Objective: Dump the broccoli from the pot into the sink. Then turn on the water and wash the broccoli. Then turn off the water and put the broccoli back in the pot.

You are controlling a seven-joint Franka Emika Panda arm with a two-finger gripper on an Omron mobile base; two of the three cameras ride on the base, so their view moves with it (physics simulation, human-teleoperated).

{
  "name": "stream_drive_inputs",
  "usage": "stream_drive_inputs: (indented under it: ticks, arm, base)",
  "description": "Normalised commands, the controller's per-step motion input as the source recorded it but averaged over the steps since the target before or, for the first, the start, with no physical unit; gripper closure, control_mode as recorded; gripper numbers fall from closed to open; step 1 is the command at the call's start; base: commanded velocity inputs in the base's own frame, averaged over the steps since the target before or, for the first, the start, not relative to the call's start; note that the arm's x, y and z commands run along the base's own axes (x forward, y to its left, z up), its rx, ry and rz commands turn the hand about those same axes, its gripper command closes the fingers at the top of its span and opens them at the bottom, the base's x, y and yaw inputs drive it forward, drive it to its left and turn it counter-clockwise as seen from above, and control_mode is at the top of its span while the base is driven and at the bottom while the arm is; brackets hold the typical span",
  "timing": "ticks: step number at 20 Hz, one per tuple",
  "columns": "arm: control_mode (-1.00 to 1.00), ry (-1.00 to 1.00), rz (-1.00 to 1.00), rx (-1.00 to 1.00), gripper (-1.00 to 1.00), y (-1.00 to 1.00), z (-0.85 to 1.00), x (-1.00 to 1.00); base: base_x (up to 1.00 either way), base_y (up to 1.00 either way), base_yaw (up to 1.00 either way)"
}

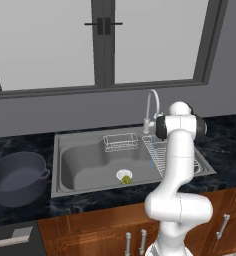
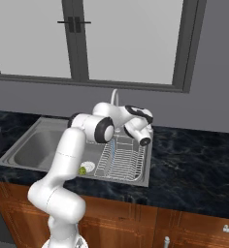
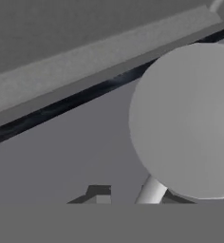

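A dark-framed window sits above black marbled countertop and wooden cabinets.

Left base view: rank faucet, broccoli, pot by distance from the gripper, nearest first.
1. faucet: right at the gripper, behind the sink's back rim.
2. broccoli: on the basin floor by the drain.
3. pot: on the counter, far left.

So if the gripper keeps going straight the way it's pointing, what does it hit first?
Most likely the faucet: its round grey base and thin lever sit right ahead of the gripper, very close, though depth is unclear.
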Motion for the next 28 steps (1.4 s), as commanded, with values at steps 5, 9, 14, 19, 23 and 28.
stream_drive_inputs:
  ticks: [5, 9, 14, 19, 23, 28]
  arm:
    - [-1.00, -0.08, 0.13, -0.03, 1.00, 0.29, 0.00, 0.00]
    - [-1.00, -0.12, 0.26, -0.09, 1.00, 0.25, -0.01, 0.03]
    - [-1.00, -0.16, 0.31, -0.09, 1.00, 0.13, -0.02, 0.05]
    - [-1.00, -0.29, 0.24, -0.15, 1.00, 0.29, 0.00, 0.00]
    - [-1.00, -0.40, 0.04, -0.24, 1.00, 0.70, 0.20, -0.26]
    - [-1.00, -0.37, -0.05, -0.28, 1.00, 0.75, 0.40, -0.37]
  base:
    - [0.00, 0.00, 0.00]
    - [0.00, 0.00, 0.00]
    - [0.00, 0.00, 0.00]
    - [0.00, 0.00, 0.00]
    - [0.00, 0.00, 0.00]
    - [0.00, 0.00, 0.00]
